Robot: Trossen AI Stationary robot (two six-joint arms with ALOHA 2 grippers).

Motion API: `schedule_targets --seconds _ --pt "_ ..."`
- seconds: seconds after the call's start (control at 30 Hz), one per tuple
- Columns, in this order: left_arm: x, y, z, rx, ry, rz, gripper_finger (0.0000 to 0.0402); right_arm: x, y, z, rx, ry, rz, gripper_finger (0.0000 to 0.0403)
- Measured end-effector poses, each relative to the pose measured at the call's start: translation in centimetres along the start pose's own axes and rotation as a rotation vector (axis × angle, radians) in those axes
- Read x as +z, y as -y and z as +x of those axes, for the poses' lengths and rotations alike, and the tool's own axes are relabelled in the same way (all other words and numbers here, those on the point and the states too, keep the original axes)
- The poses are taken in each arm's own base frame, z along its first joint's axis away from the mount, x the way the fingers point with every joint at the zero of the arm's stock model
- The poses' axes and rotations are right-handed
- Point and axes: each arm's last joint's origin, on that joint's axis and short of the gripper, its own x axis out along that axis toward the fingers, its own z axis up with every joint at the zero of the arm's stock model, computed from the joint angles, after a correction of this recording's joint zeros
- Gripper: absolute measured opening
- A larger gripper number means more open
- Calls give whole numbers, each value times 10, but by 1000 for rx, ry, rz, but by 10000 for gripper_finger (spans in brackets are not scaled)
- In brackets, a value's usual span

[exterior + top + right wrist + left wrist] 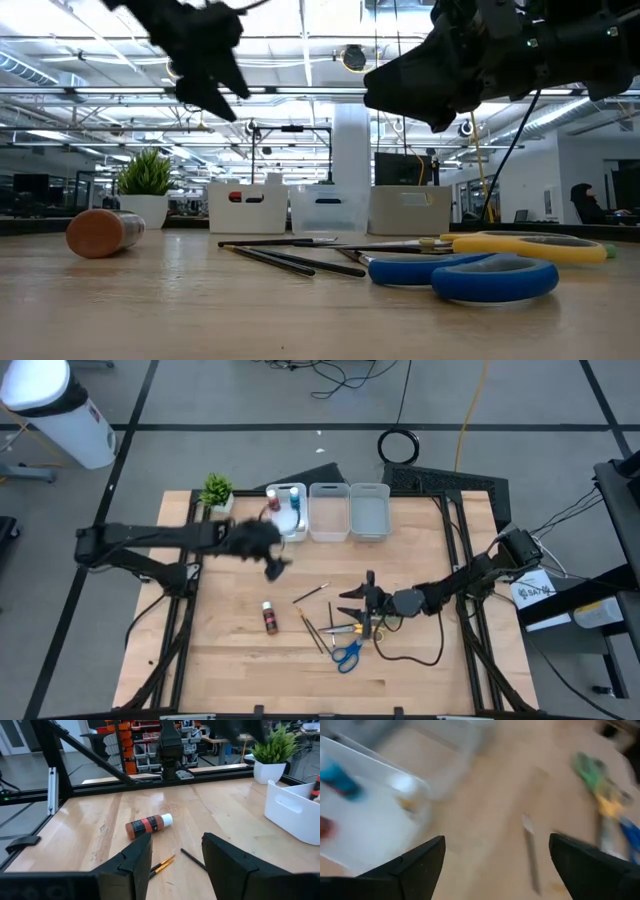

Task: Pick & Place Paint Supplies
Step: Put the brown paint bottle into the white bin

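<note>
A: How is the brown paint bottle [269, 618] being seen to lie?

B: It is lying on its side on the table [420, 660], at about 8 o'clock from the table's middle. In the high view its long axis is running from 12 to 6 o'clock, with the white cap toward 12. The blue scissors [347, 654] are lying near 6 o'clock, the handles toward 7 and the blades toward 1. The yellow scissors [345, 628] are just above them, and thin dark brushes [312, 631] are slanting between the bottle and the scissors.

A: What is being held in the bins?

B: Three whitish bins are standing in a row at 12 o'clock. In the left bin [290, 513] a red bottle [271, 491] and a blue bottle [296, 501] are being seen. The middle bin [329, 512] and the right bin [369, 511] are showing nothing inside.

A: And the grippers?

B: The left gripper [277, 567] is hanging just beside the left bin, at its 7 o'clock, fingers spread wide apart with nothing between them. The right gripper [362, 603] is positioned over the scissors, its fingers parted and nothing gripped.

A: What is hard to make out?

B: The left wrist view is blurred. The green scissors [590, 772] are showing there only as a smear, and in the high view they are mostly covered by the right gripper.
</note>
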Motion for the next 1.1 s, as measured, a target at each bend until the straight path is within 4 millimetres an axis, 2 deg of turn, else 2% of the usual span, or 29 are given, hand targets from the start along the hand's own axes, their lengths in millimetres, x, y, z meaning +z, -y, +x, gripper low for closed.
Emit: schedule_targets --seconds 0.13,0.3,0.43,0.53,0.7,0.83,1.1 --pt "-46 32 -3 -107 -97 18 367 0 -2 -1 7 -1 4 159" --pt "-107 58 -4 -179 -285 -71 367 0 -2 -1 8 4 31 156" --pt "-149 67 -5 -164 -387 -114 367 2 -2 -1 7 17 36 156" --pt "-173 69 -2 -144 -371 -154 367 3 -1 0 4 26 40 155" --pt "-195 73 9 -233 -271 -233 367 3 0 0 1 32 42 155" --pt "-200 79 22 -286 -205 -231 367 3 0 0 1 32 42 155" --pt "-189 79 51 -231 -2 -155 367 3 0 0 2 32 70 155"
